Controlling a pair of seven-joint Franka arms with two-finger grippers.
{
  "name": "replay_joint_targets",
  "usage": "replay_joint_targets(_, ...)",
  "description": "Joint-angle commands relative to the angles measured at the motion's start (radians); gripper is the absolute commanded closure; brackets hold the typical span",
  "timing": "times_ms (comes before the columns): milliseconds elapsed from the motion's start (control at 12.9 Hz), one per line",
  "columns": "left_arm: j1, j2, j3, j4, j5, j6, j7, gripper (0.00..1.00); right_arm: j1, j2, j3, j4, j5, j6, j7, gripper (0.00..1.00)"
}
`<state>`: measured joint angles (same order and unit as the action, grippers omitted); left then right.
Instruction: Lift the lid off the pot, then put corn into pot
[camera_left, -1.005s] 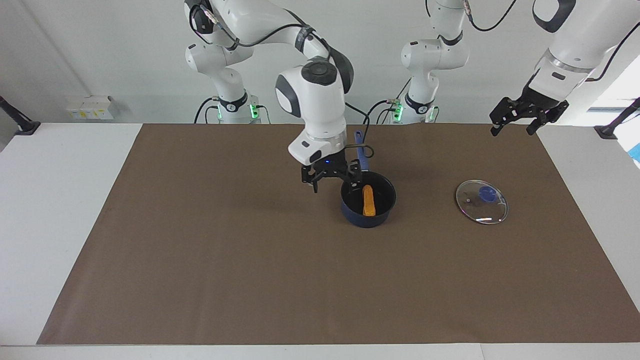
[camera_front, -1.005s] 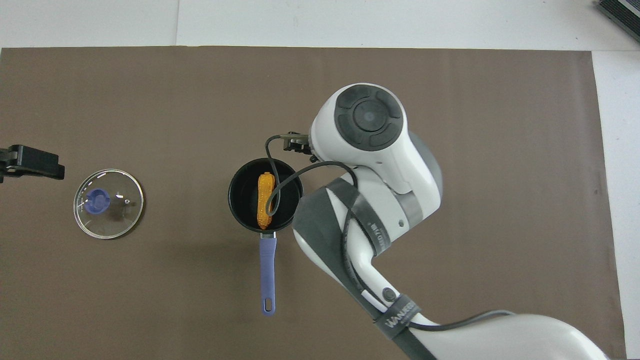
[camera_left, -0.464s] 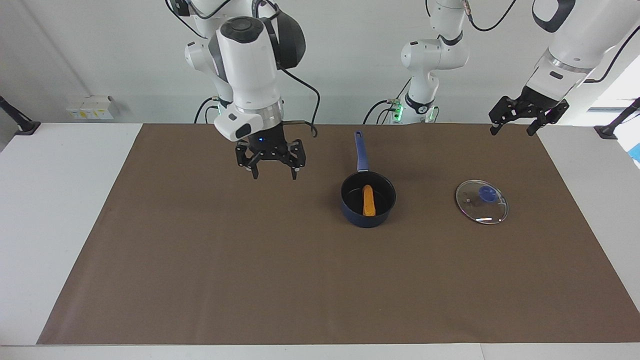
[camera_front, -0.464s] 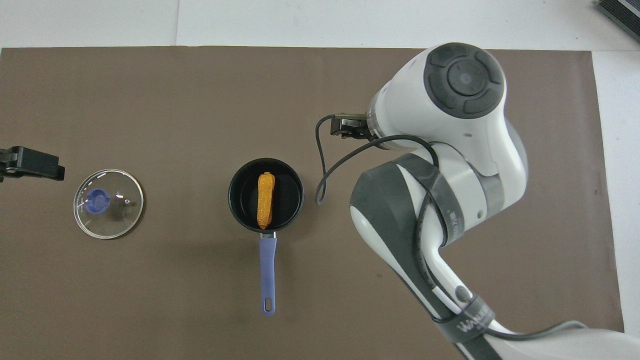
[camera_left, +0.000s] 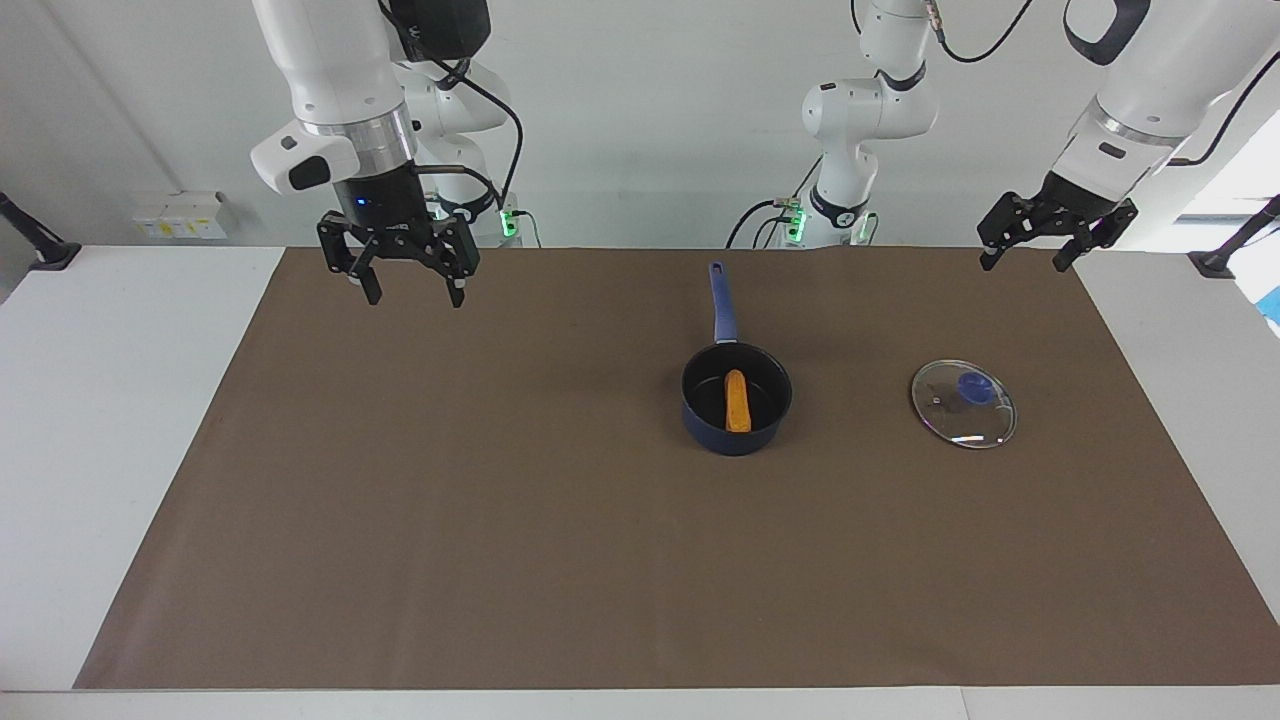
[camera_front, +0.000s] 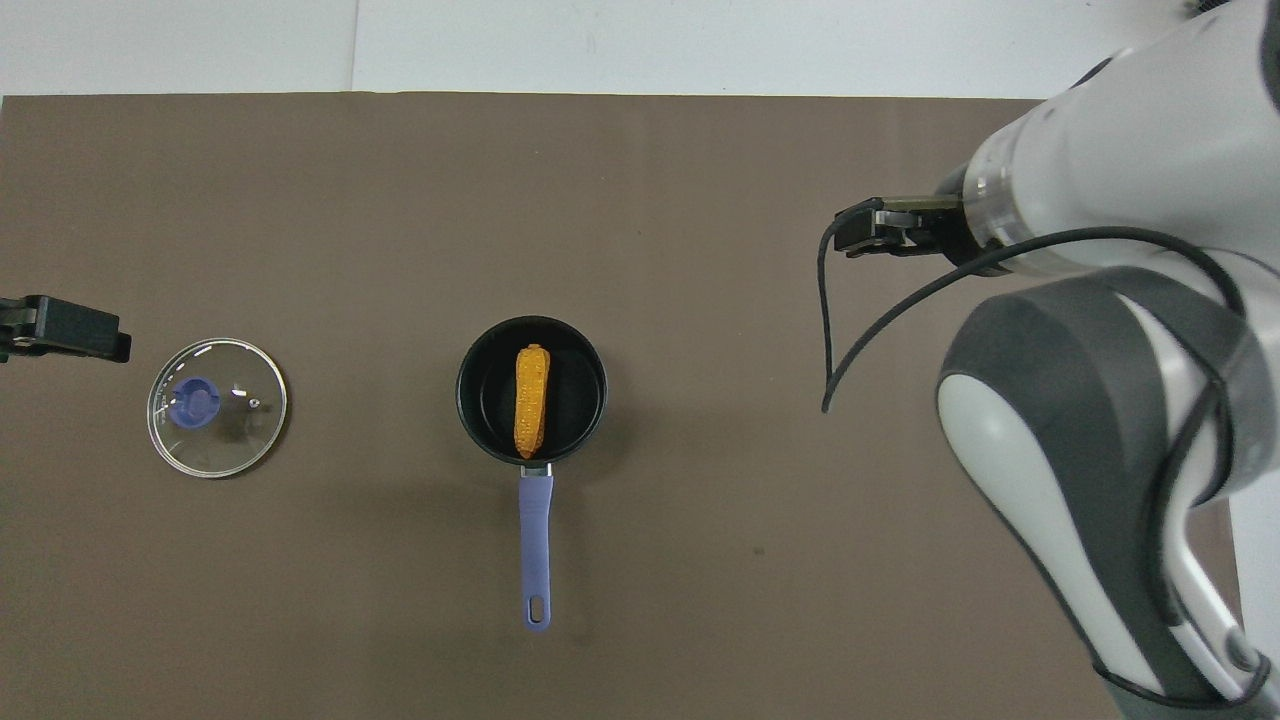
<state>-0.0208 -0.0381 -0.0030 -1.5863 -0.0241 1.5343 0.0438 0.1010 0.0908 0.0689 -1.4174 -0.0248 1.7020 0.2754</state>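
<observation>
The dark blue pot (camera_left: 737, 420) (camera_front: 488, 432) stands mid-table, its handle pointing toward the robots. The corn (camera_left: 737, 401) (camera_front: 531, 400) lies inside it. The glass lid (camera_left: 963, 403) (camera_front: 217, 407) with its blue knob lies flat on the mat beside the pot, toward the left arm's end. My right gripper (camera_left: 410, 288) is open and empty, raised over the mat toward the right arm's end, well apart from the pot. My left gripper (camera_left: 1025, 260) is open and empty, raised over the mat at the left arm's end; only part of it shows in the overhead view (camera_front: 60, 328).
A brown mat (camera_left: 500, 520) covers most of the white table (camera_left: 110, 400). The right arm's body (camera_front: 1120, 400) fills one side of the overhead view, with a loose black cable (camera_front: 850, 340) hanging from its wrist.
My right gripper has risen from beside the pot and swung away toward the right arm's end of the table. The corn stays in the pot. The left gripper has not moved.
</observation>
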Motion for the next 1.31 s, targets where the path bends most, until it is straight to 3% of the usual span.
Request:
replay_joint_targets(0,-0.008,-0.009,0.008,-0.004,-0.007,-0.008,0.004,0.0,-0.046,-0.043,0.008,-0.014,-0.01,-0.044,-0.044,0.0)
replay_joint_targets(309,-0.008,-0.009,0.008,-0.006,-0.007,-0.008,0.004,0.0,-0.119,-0.1,0.008,-0.011,0.008,-0.114,-0.068,0.0)
replay_joint_targets(618,-0.01,-0.011,0.008,-0.006,-0.007,-0.008,0.004,0.0,-0.191,-0.123,-0.015,-0.024,0.009,-0.14,-0.22,0.0)
replay_joint_targets(1236,-0.008,-0.011,0.008,-0.014,-0.007,-0.008,0.008,0.0,-0.219,-0.197,-0.024,-0.138,0.006,-0.213,-0.223,0.0)
